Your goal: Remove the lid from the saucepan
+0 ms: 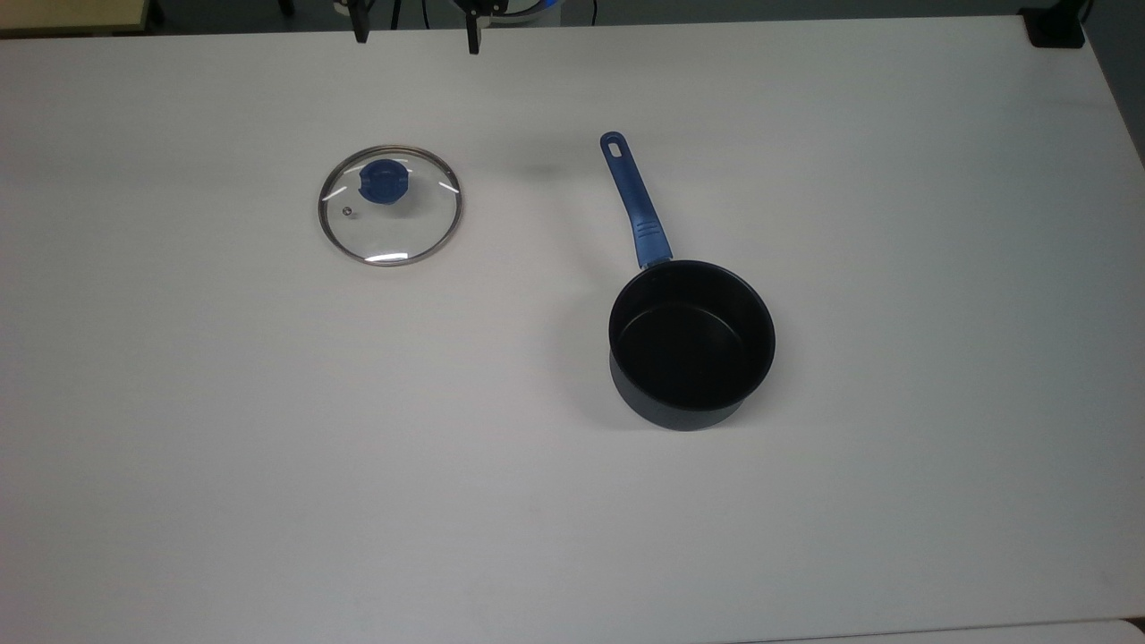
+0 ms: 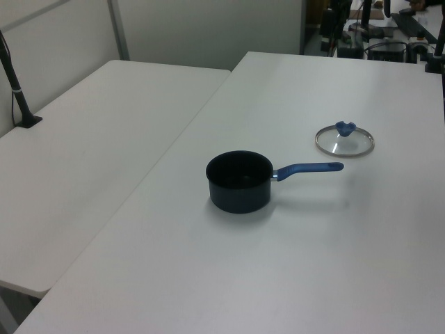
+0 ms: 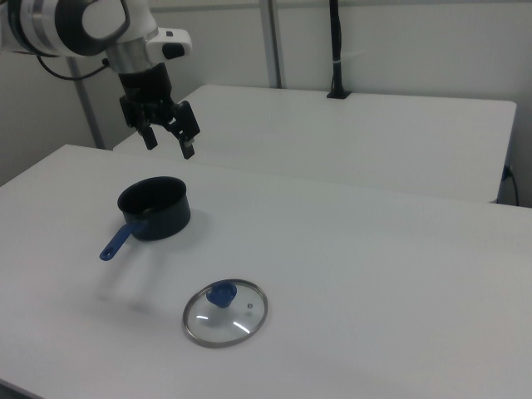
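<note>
We take the saucepan (image 1: 691, 344) as our landmark: it sits uncovered on the white table (image 1: 894, 501), black interior exposed, its long blue handle (image 1: 635, 201) running toward the top view's upper left. We find the lid (image 1: 390, 205) lying flat on the table, knob (image 1: 384, 182) up, well apart from the saucepan; it is to the pan's left in the top view and beyond the handle's end in the left view (image 2: 345, 140). In the right view the lid (image 3: 225, 312) lies nearer the camera than the saucepan (image 3: 155, 208). We see the gripper (image 3: 169, 142) raised in the air above the saucepan's far side in the right view, fingers spread apart and holding nothing. In the top view its fingertips (image 1: 471, 39) show at the upper edge, far from the pan.
</note>
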`<action>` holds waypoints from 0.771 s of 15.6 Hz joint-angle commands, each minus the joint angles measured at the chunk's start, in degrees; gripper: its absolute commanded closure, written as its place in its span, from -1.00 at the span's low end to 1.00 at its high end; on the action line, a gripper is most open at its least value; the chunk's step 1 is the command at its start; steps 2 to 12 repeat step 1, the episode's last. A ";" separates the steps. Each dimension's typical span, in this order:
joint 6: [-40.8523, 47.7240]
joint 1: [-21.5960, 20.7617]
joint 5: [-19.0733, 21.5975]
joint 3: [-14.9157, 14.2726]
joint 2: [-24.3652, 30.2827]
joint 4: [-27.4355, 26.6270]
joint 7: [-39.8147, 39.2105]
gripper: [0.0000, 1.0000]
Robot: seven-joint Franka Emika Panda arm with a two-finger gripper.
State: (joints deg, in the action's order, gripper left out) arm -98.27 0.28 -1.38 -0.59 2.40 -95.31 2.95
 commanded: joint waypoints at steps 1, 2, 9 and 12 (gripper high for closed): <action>-0.70 -1.16 -0.73 -1.08 0.50 -0.49 -1.80 -1.00; -0.70 -1.16 -0.73 -1.08 0.50 -0.49 -1.80 -1.00; -0.70 -1.16 -0.73 -1.08 0.50 -0.49 -1.80 -1.00; -0.70 -1.16 -0.73 -1.08 0.50 -0.49 -1.80 -1.00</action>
